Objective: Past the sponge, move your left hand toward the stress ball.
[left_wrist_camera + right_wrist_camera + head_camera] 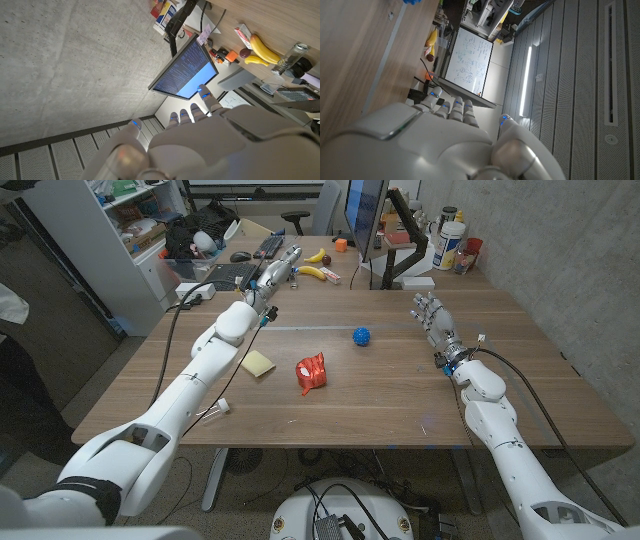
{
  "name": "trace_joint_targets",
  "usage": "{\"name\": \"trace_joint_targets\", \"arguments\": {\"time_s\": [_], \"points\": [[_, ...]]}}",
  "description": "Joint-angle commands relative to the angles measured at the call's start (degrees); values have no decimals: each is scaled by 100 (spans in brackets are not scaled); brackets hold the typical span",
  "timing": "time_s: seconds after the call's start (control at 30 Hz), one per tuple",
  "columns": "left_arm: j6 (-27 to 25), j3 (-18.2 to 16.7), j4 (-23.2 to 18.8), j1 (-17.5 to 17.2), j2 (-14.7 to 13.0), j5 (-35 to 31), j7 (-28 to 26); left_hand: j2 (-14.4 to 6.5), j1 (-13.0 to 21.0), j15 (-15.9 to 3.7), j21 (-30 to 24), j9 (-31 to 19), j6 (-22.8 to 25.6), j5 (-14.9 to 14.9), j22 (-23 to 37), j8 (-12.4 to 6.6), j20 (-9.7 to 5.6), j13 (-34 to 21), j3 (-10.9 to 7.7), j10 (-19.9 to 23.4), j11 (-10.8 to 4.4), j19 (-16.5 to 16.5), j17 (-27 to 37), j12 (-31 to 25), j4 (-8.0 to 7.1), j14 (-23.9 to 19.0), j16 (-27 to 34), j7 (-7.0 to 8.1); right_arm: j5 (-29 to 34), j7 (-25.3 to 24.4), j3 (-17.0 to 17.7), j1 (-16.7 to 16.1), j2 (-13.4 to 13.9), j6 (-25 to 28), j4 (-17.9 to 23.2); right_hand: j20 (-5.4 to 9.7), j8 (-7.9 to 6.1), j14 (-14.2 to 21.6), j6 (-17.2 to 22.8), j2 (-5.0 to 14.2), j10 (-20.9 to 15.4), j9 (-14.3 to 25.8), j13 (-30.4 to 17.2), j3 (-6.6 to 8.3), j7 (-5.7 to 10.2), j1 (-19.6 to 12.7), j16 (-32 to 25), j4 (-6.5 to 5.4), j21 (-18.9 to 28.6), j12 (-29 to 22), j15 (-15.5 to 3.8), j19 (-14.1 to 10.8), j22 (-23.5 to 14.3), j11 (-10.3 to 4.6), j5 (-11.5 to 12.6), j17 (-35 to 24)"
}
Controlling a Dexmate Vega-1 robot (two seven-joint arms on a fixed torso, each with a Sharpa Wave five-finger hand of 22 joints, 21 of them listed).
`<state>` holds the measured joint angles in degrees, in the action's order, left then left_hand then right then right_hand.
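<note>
Starting at your left, the left arm reaches far across the wooden table (400, 410), and your left hand (280, 270) hangs raised near the far edge, its fingers extended and apart with nothing in them. From the left wrist view the same hand (200, 145) points up past the table's back toward a monitor (186, 72), fingertips (204, 92) spread and bare. Below that arm, on the near left of the table, a small white object (218, 409) lies close to the forearm; what it is you cannot tell. The yellow sponge (258, 363) sits just beside the arm, on its inner side, nearer to you than the hand is.

Next comes a crumpled red wrapper (312, 372) near the table's middle, well apart from the sponge. The blue stress ball (361, 336) rests farther back and a little to the right of the wrapper, on open wood, well apart from your left hand, which is farther back and to the left of it. Nothing lies between hand and ball on the table surface.

Behind the table, bananas (316, 265) lie on a neighbouring desk beside a keyboard (268, 247); the left wrist view shows bananas (260, 47) next to a clear bottle (287, 59). A dark bin of clutter (195, 242) stands further left, its contents too jumbled to name.

On your right, the right hand (432, 315) is raised over the table, fingers extended and slightly apart, gripping nothing. The right wrist view shows its fingertips (451, 106) free.
</note>
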<state>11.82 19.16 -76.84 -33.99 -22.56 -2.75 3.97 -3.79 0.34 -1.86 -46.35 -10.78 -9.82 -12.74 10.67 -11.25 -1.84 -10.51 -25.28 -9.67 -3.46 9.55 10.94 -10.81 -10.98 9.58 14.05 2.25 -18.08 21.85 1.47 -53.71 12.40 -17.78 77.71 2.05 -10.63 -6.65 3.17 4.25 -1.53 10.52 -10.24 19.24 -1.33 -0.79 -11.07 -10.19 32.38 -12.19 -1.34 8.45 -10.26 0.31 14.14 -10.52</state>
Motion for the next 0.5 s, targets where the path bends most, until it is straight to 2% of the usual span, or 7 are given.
{"name": "trace_joint_targets", "arguments": {"time_s": [0.03,0.5], "points": [[87,122,136,198,50,-137,60,-654,33,-44,1,-23,-463,-36,-4,-17,-167,-13,-40,-598,22,764,9,-13,-5,686,34,57,-45,44,-32,37,19,-72,-28,338,-50,7,59,600,-54,16,-33,45,-3,-14,-28,8,-13,-11,19,0,-20,0,-17,-29],[164,259,201,355,22,-457,37,-651,35,-43,11,-23,-429,-38,-5,-20,-164,-12,-41,-603,20,758,8,-8,-5,685,30,61,-89,86,-87,122,19,-204,-153,336,-51,5,70,599,-60,16,-33,44,-12,-11,-29,7,-33,-8,16,-1,-21,1,-24,-30]]}}
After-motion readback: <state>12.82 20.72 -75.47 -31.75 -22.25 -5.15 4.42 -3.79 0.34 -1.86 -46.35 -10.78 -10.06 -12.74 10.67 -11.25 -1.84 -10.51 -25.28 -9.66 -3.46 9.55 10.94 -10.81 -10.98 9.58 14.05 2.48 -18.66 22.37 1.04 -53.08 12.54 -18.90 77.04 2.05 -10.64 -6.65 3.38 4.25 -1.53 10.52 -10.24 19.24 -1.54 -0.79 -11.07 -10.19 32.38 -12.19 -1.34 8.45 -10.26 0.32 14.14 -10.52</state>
